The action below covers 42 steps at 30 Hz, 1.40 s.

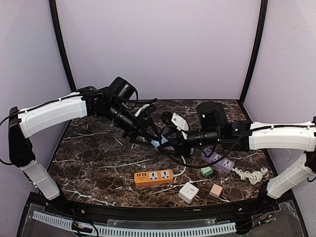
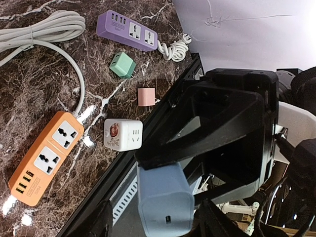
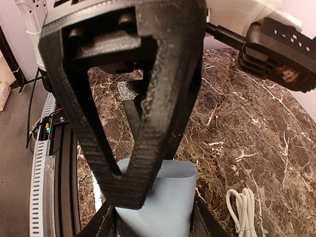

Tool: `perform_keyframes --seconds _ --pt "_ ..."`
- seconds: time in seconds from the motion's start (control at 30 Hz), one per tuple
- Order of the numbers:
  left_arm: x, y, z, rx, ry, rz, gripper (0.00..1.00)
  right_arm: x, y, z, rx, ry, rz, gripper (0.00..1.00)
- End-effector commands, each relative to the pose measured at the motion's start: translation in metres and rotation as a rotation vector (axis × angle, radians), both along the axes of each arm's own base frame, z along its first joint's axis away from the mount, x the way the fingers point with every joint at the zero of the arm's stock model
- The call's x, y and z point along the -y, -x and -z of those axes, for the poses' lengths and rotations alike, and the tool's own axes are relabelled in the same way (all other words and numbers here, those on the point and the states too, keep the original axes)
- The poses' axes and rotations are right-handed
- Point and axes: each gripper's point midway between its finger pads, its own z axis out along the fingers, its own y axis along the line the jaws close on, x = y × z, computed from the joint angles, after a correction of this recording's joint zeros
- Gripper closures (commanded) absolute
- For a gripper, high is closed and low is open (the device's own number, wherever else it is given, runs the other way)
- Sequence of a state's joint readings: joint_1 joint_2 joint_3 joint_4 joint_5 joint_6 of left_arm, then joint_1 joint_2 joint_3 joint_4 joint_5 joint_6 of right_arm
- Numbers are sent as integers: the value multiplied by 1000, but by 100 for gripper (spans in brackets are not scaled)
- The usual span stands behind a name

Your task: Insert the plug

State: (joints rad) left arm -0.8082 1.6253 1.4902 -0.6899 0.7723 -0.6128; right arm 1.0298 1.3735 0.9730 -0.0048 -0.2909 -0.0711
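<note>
Blue adapter (image 2: 165, 202), slot (image 2: 169, 218) seen from left wrist

I see one power strip (image 1: 153, 177) at the front middle of the table (image 1: 89, 163), a cube adapter (image 1: 188, 192) just right and nearer me, a small charger (image 1: 216, 190) right of that, the second strip (image 1: 217, 161) behind them, a second charger (image 1: 207, 172) just before it, a coiled cord (image 1: 249, 174) at its right

Orange strip (image 1: 153, 177) sockets unobstructed; white cube (image 1: 188, 192) just beside.
</note>
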Motion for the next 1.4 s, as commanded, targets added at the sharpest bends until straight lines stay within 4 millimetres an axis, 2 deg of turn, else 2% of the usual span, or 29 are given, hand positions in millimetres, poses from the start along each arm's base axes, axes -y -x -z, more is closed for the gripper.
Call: perform_keyframes --seconds 0.0,0.27,0.57,0.63,0.8,0.87,1.1,1.27,1.37 --pt "4 3 -5 21 -5 18 40 -8 0 -14 32 -26 -3 100" --pt "7 0 -7 40 1 7 46 -10 3 -12 34 -22 -10 100" --pt "6 2 -7 32 4 12 58 -11 2 -11 37 -20 1 100" --pt "6 4 -7 24 7 16 66 -11 2 -11 38 -22 0 100" --pt "6 5 -8 22 13 20 97 -12 1 -12 35 -26 10 100" --pt "4 5 -10 34 15 15 99 -11 1 -12 28 -27 21 98" --pt "-3 9 -13 64 25 0 99 -6 0 -9 -1 -24 61 52" --pt "-8 11 -16 81 22 -3 99 0 -2 -9 5 -19 92 3" --pt "-11 12 -17 98 16 5 99 5 -3 -12 14 -21 109 1"
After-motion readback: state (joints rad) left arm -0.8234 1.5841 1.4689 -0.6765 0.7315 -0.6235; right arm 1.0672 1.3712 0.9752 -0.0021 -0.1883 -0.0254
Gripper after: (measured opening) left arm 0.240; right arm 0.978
